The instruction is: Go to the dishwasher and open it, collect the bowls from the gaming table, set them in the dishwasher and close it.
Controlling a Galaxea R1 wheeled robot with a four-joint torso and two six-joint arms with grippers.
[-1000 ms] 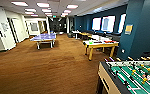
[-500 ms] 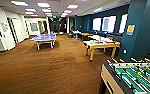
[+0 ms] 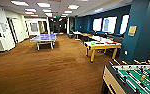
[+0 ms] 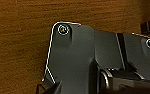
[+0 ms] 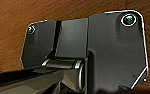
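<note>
Rolled forward across brown carpet (image 3: 53,67), foosball table (image 3: 133,78) now less in view at right.
Gaming desk (image 3: 102,46) ahead right, something lime green (image 3: 92,43) near its left end; end effector states impossible to tell.

You have the gaming table (image 3: 102,46) ahead, right of centre. The foosball table (image 3: 133,78) sits nearer you, to its right; the ping-pong table (image 3: 44,38) stands farther off, to its left.
</note>
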